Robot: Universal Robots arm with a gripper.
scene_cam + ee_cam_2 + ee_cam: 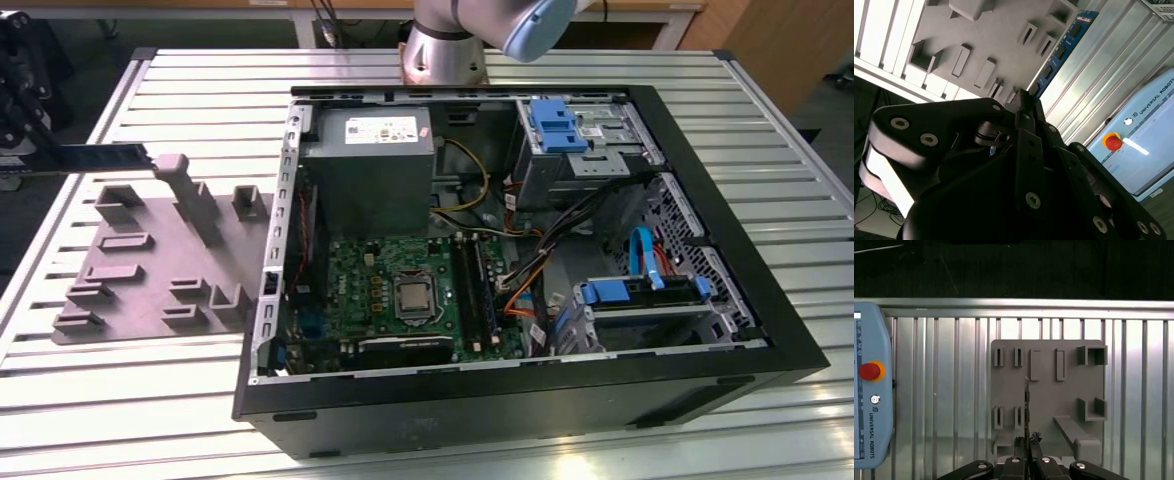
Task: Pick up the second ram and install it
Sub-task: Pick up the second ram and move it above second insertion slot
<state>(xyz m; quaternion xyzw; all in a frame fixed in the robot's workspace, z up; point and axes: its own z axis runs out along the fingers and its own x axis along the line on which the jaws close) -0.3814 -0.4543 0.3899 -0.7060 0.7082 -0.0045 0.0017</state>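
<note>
— Which way does the second ram (99,155) lie?
— Level and on its thin edge. Its long axis runs out from the gripper (1027,441) toward the open computer case (534,400), at the exterior view's right. The second wrist view shows its blue face with dark chips (1064,48). The first wrist view shows it edge-on.
— Where is it?
— In the air above the grey fixture plate (147,250), near the table's (134,400) edge at the exterior view's left. It touches neither plate nor table.
— Counts?
— One ram in the grip, one fixture plate and one computer case. There is also one teach pendant (869,385) lying on the table's slats beside the plate, apart from it.
— And the jaws?
— Drawn in almost together, pinching the stick between the two fingertips. Nothing else touches them
</note>
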